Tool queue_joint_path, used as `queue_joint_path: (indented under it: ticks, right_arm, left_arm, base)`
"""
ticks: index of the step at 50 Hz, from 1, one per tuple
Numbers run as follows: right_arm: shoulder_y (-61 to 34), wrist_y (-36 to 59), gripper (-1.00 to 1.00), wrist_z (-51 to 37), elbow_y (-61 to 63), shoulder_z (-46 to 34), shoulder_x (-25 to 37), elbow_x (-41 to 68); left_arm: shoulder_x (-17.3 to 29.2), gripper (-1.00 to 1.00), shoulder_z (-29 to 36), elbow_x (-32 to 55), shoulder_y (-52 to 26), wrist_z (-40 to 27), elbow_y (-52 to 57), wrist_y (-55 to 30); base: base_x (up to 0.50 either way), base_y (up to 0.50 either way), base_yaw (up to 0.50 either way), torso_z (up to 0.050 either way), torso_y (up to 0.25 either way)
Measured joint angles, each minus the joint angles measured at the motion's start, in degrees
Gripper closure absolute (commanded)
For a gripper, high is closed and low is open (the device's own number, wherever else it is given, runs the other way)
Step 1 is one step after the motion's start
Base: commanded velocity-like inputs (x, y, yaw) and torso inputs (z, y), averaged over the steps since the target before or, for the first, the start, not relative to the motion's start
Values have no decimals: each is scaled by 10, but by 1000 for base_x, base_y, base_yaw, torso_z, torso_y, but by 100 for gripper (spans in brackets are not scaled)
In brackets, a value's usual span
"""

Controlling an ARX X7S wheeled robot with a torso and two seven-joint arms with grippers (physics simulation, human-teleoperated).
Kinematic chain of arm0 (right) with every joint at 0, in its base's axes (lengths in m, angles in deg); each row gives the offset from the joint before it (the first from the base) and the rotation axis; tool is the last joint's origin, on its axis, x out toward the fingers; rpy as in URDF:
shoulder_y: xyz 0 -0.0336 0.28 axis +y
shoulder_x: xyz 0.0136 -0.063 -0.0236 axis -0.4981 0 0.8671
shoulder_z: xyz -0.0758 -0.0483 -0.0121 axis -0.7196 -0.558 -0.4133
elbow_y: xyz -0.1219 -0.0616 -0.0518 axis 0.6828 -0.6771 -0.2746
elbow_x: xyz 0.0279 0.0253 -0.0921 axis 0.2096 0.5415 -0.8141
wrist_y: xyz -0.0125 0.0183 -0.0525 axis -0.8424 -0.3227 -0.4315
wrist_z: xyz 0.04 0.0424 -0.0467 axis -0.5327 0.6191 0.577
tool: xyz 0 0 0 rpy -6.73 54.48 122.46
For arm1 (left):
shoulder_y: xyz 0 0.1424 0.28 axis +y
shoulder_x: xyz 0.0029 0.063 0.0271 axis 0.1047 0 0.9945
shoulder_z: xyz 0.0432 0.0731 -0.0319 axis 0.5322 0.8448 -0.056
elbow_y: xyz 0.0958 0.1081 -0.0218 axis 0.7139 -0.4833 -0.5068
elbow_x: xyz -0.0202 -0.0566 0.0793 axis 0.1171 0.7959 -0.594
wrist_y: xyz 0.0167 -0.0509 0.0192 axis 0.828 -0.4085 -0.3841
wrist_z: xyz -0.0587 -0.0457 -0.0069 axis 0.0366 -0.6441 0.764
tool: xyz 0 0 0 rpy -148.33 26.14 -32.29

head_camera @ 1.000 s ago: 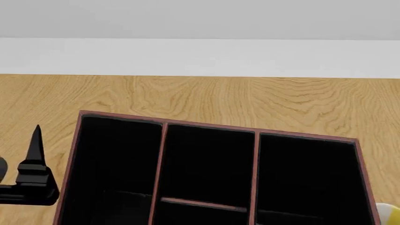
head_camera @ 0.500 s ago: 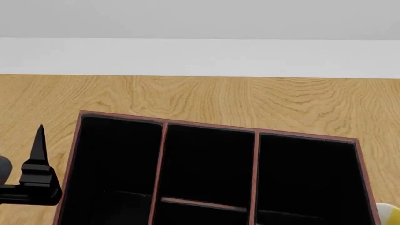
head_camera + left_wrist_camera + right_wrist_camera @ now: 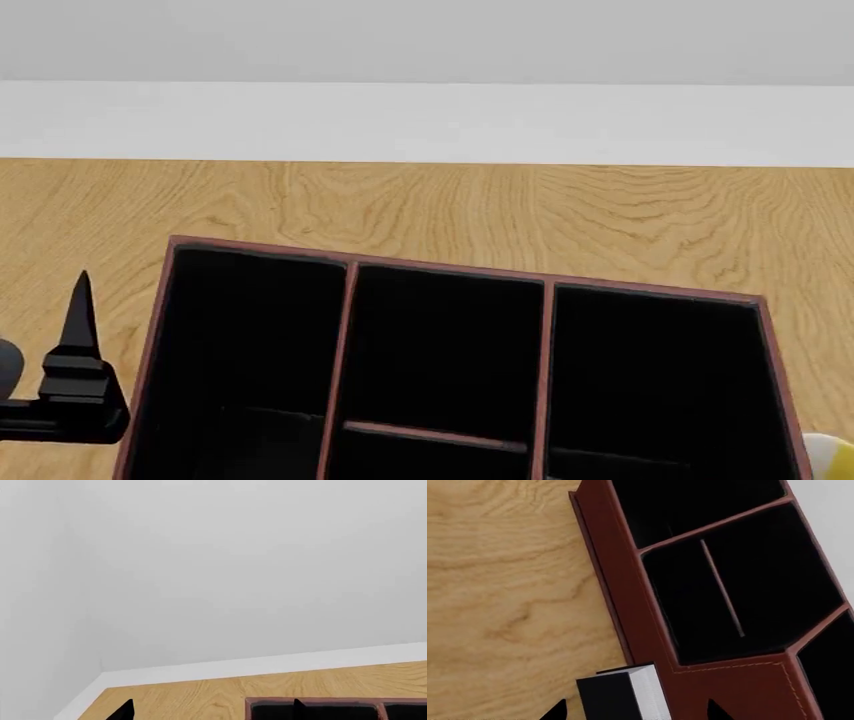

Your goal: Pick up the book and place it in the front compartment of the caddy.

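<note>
One book (image 3: 620, 696) edge sits just beside the caddy (image 3: 647, 625) wall.

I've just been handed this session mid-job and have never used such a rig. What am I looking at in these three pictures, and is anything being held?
It is a simulated wheeled robot with two arms, each ending in a gripper.

The head view looks down from the robot's head onto a wooden table. The reddish-brown box with black compartments is the caddy. The black spike at that view's left edge is part of the left gripper. A white-and-yellow object peeks in at the lower right corner.

The left wrist view mostly shows the wall, with the caddy's rim low in the picture.

The right wrist view looks down at the caddy's outer wall. The book, black with a white page edge, sits between the right gripper's two dark fingertips, beside the caddy. It looks lined up for a grasp, but I cannot tell whether the fingers grip it.
</note>
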Motion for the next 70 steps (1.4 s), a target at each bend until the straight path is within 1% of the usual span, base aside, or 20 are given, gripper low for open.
queue_joint_path:
  ticks: [12, 23, 29, 46, 56, 70]
  right_arm:
    - [30, 33, -100, 40, -21, 26, 4, -43]
    - [40, 53, -100, 115, -34, 46, 12, -108]
    - [45, 58, -100, 180, -36, 57, 18, -165]
    - [83, 51, -100, 377, -30, 78, 31, -368]
    - [112, 36, -100, 449, -26, 68, 36, -459]
    - [136, 11, -100, 521, -32, 40, 47, -556]
  left_arm:
    - [3, -100, 1, 2, 3, -3, -1, 5]
    - [3, -100, 5, 6, -2, -8, -2, 1]
    - [3, -100, 7, 9, -7, -9, -2, -2]
    - [5, -100, 9, 13, -9, -14, -5, 2]
    - [7, -100, 8, 14, -1, -16, -9, 11]
    - [10, -100, 4, 18, 6, -20, -7, 16]
  base:
    - [0, 0, 0, 0, 0]
    - [0, 0, 0, 0, 0]
    - [0, 0, 0, 0, 0]
    - [0, 0, 0, 0, 0]
    - [0, 0, 0, 0, 0]
    - [0, 0, 0, 0, 0]
